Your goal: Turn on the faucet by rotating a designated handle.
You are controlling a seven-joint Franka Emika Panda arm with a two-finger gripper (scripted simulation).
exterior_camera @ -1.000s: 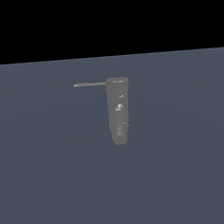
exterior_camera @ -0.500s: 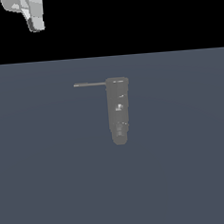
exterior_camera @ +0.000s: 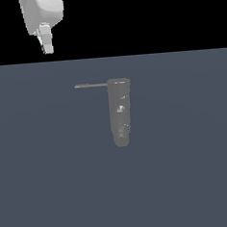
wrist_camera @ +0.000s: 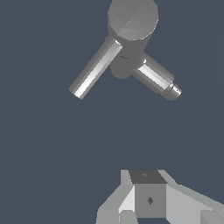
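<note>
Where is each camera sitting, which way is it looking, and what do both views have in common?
Exterior view: off the arm, facing the upright faucet and its handle; the gripper hangs at top.
Wrist view: on the wrist, looking onto the faucet's flat end; gripper parts at the edge.
Shared: faucet, handle, gripper.

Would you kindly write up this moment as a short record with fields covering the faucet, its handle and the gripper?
faucet: dark grey elongated cylinder-like faucet, flat-topped end up in the exterior view, rounded tapering end down
handle: thin straight grey rod handle, projecting from the flat-topped end toward the exterior view's left
gripper: white gripper, at the exterior view's upper left, apart from faucet and handle
contact: none visible
gripper state: cannot tell from either view
surface: plain slate-blue ground
</note>
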